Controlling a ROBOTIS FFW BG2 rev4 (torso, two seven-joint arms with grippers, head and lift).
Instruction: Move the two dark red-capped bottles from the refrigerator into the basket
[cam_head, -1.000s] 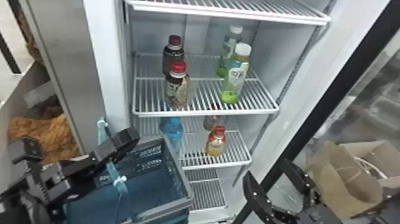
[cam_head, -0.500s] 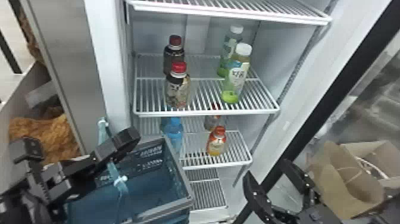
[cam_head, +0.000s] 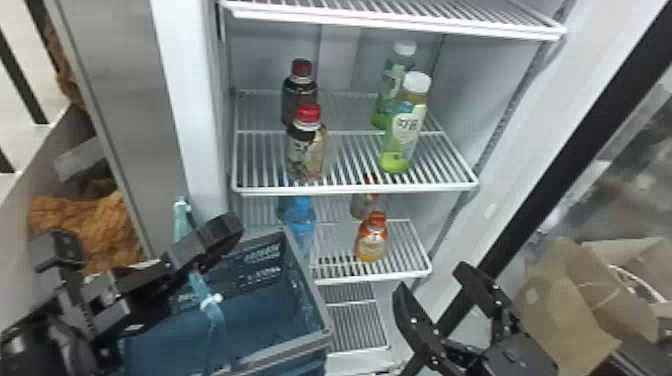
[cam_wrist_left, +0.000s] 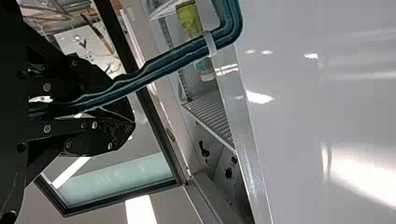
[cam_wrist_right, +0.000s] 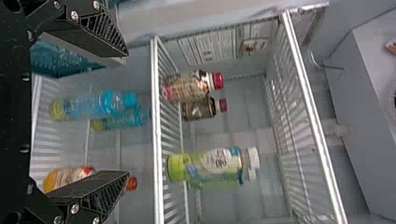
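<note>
In the head view, the right gripper (cam_head: 434, 281) stands wide open with nothing between its fingers. Up and to its left, both dark red-capped bottles are upright on a wire shelf (cam_head: 350, 190): the front bottle (cam_head: 306, 155) has a pale, patterned label, and the rear bottle (cam_head: 299, 100) is partly hidden by it. A gap separates them from two green bottles, the nearer one (cam_head: 404, 130) bearing printing on a white label patch. An orange bottle (cam_head: 371, 240) sits on the shelf below, closer to the gripper. The basket (cam_head: 320, 320) lies to the gripper's left, its rim just beside the lower shelves. The left gripper (cam_head: 225, 227) is over the basket's far-left side.

In the left wrist view, the left gripper (cam_wrist_left: 128, 114) is closed on the blue-green handle (cam_wrist_left: 187, 52), beside the refrigerator's smooth side panel (cam_wrist_left: 317, 107).

In the right wrist view, the right gripper (cam_wrist_right: 125, 114) has its fingers spread; the dark bottles are beyond the tips, past the shelf's front edge, touching neither finger.
</note>
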